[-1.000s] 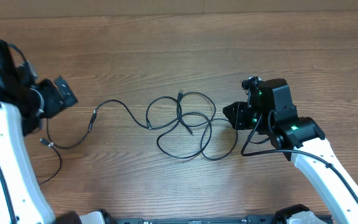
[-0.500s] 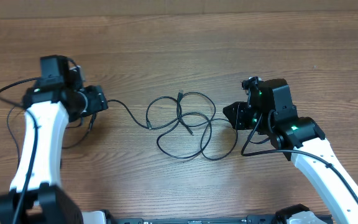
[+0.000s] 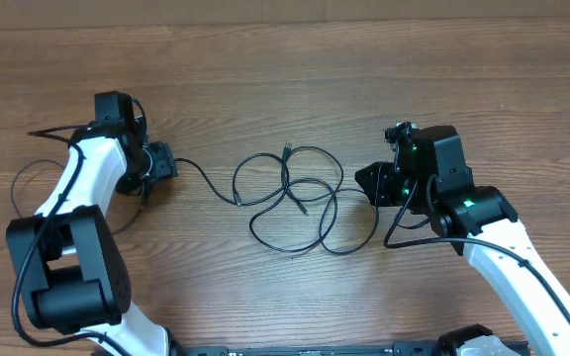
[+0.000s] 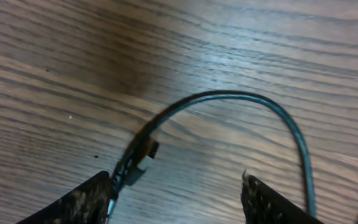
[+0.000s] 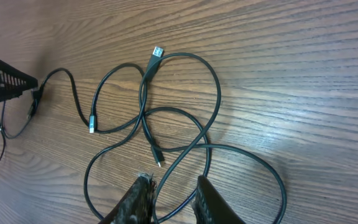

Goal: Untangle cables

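Observation:
The cables (image 3: pixel 295 198) are thin black cords lying in overlapping loops at the table's middle. One strand runs left to a small plug (image 3: pixel 147 190). My left gripper (image 3: pixel 165 163) hovers right at that plug end. In the left wrist view it (image 4: pixel 176 186) is open, and the plug (image 4: pixel 140 158) sits against the left fingertip (image 4: pixel 89 199). My right gripper (image 3: pixel 364 184) stands at the tangle's right side. In the right wrist view it (image 5: pixel 173 182) has a narrow gap, and the cable strands lie on the table below it.
The wooden table (image 3: pixel 295 79) stretches bare behind the tangle. A USB plug (image 5: pixel 156 52) lies at the top of the loops. The left arm's own thick cable (image 3: pixel 28 178) loops out over the far left.
The left arm has swung in from the far left to the cable's plug end, and its jaws have narrowed somewhat. The right arm and the tangle have not moved.

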`<action>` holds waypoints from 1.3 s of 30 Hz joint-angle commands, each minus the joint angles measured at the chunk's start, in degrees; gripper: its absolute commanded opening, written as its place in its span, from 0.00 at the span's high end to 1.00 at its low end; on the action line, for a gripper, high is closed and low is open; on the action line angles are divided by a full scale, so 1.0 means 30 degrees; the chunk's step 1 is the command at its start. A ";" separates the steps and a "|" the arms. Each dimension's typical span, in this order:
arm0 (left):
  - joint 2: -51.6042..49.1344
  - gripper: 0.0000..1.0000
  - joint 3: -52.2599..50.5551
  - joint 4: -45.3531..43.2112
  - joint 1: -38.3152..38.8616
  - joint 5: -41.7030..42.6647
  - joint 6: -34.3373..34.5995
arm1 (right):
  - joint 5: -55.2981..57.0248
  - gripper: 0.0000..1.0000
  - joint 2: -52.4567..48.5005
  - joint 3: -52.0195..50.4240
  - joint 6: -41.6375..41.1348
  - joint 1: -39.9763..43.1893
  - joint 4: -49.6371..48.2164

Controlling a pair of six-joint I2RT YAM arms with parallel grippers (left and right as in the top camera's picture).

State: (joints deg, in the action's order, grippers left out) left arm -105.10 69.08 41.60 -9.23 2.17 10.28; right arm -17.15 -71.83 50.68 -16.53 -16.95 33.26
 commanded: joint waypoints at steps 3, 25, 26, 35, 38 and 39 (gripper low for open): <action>-0.0780 0.34 -0.0080 -0.0401 0.0000 -0.0794 -0.0364 | 0.0146 0.79 0.0321 0.0313 -0.0131 0.0066 0.0029; -0.1435 0.58 -0.0138 -0.0299 0.0102 -0.0729 -0.0146 | 0.0131 0.79 0.0321 0.0313 -0.0138 0.0066 0.0029; -0.1435 0.58 -0.0138 -0.0255 0.0102 -0.0729 -0.0138 | 0.0131 0.79 0.0321 0.0313 -0.0138 0.0066 0.0029; -0.1435 0.66 -0.0160 0.0051 0.0109 -0.0729 -0.0138 | 0.0131 0.79 0.0321 0.0313 -0.0138 0.0066 0.0036; -0.1435 0.69 -0.0160 0.0131 0.0109 -0.0729 -0.0138 | 0.0131 0.79 0.0321 0.0313 -0.0138 0.0066 0.0036; -0.1435 0.71 -0.0160 0.0146 0.0109 -0.0729 -0.0146 | 0.0131 0.79 0.0321 0.0313 -0.0138 0.0066 0.0036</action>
State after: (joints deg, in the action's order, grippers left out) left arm -108.90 69.01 41.87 -9.17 0.58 10.09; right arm -17.15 -71.83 50.68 -16.56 -16.95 33.28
